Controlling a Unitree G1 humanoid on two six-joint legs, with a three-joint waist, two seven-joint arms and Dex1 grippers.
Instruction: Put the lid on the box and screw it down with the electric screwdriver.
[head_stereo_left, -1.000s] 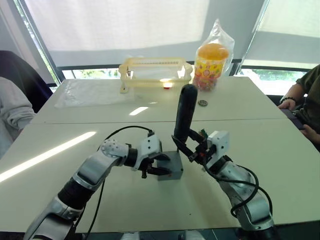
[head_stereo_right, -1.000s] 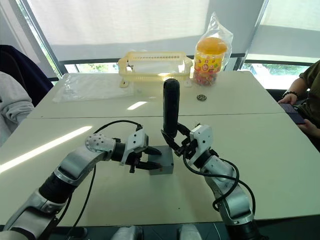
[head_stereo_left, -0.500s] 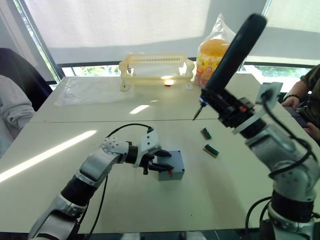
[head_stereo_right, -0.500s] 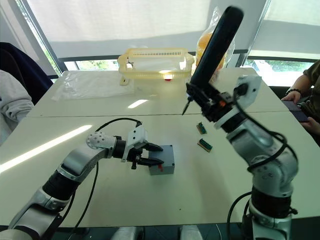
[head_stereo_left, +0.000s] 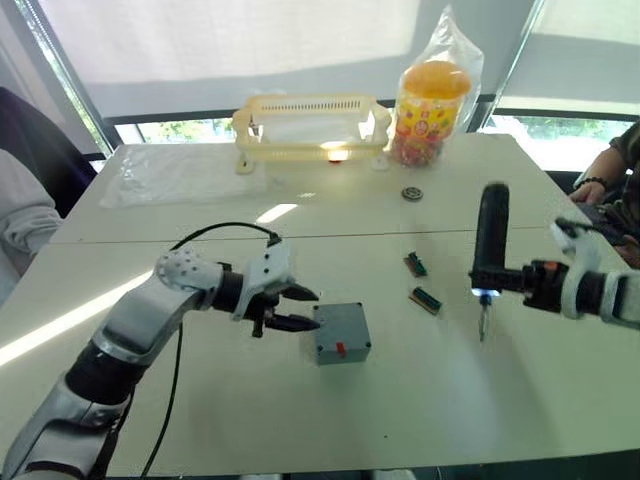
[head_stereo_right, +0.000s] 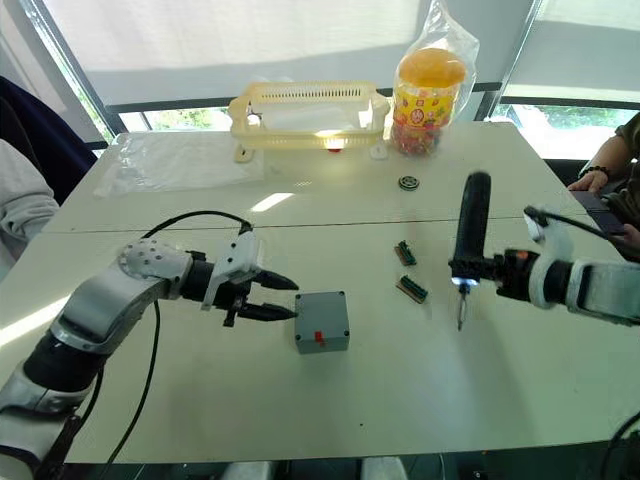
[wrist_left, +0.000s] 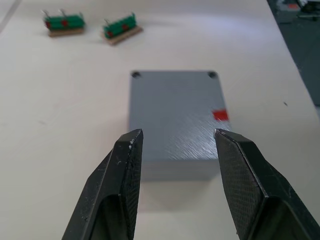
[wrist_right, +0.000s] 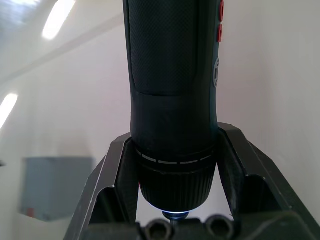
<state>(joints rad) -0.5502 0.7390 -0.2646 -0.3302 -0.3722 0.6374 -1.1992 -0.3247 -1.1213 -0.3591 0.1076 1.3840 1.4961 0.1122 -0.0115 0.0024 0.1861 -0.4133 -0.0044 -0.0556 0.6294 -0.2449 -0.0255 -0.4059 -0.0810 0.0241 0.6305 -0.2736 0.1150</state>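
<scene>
Left gripper (head_stereo_left: 300, 308) partly open just beside the box (head_stereo_left: 340, 333), right gripper (head_stereo_left: 497, 283) clamping the electric screwdriver (head_stereo_left: 488, 248) upright

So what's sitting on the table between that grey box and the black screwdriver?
Two small green parts lie on the table between the box and the electric screwdriver, as seen in the right eye view.

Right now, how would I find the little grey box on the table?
Look at the near half of the white table, just past the left gripper and its open fingers. The box is the square grey block there, with a red mark on its side.
</scene>
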